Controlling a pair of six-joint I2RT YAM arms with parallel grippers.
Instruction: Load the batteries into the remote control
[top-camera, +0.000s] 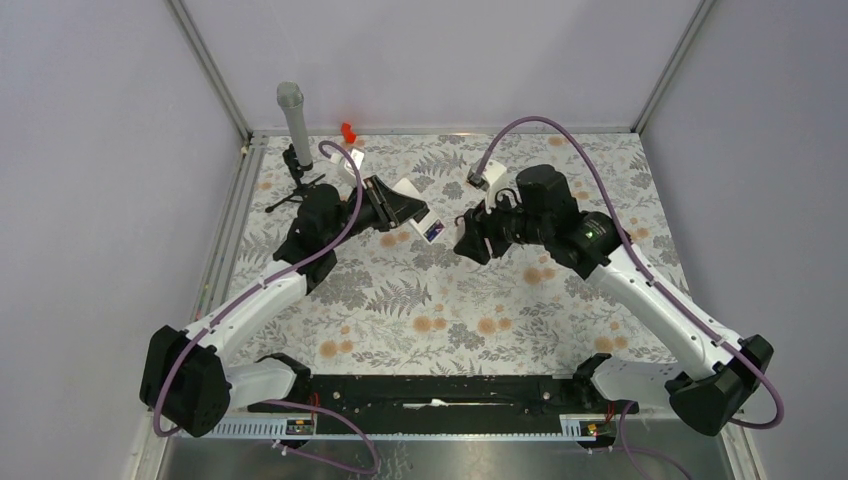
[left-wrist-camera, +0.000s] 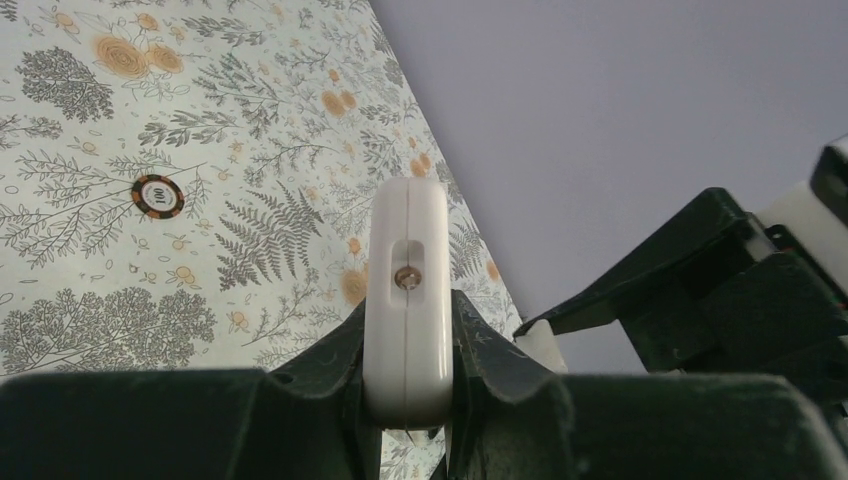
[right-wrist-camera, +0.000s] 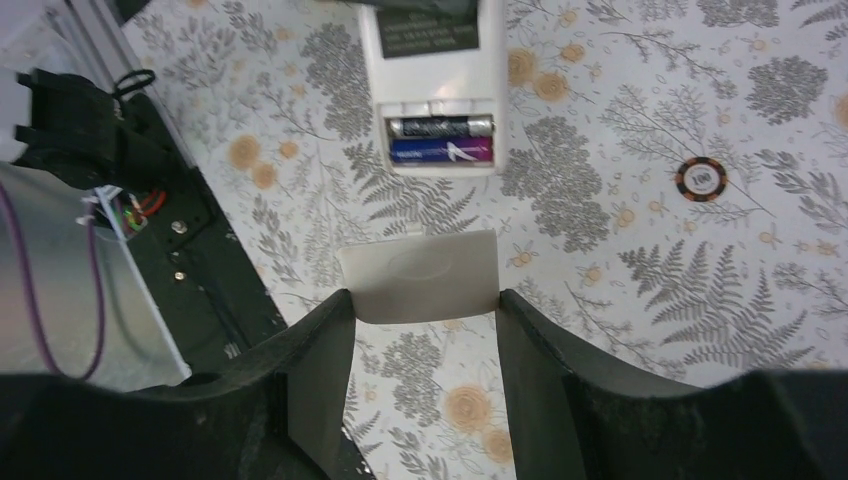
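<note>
My left gripper (top-camera: 405, 208) is shut on the white remote control (top-camera: 422, 218) and holds it above the table. From the left wrist, the remote (left-wrist-camera: 408, 270) shows end-on, pinched between the fingers of that gripper (left-wrist-camera: 408, 335). In the right wrist view the remote (right-wrist-camera: 432, 75) has its back up and its compartment uncovered. Two batteries lie in it side by side, one dark (right-wrist-camera: 440, 127) and one purple (right-wrist-camera: 441, 151). My right gripper (right-wrist-camera: 422, 300) is shut on a flat white cover piece (right-wrist-camera: 420, 272), a short way from the compartment. Seen from the top, the right gripper (top-camera: 466, 240) faces the remote.
A poker chip (right-wrist-camera: 700, 177) lies on the floral cloth (top-camera: 420, 310). At the back left stand a grey cylinder on a small black tripod (top-camera: 292, 125) and a red object (top-camera: 348, 132). Metal frame rails border the table (top-camera: 225, 250).
</note>
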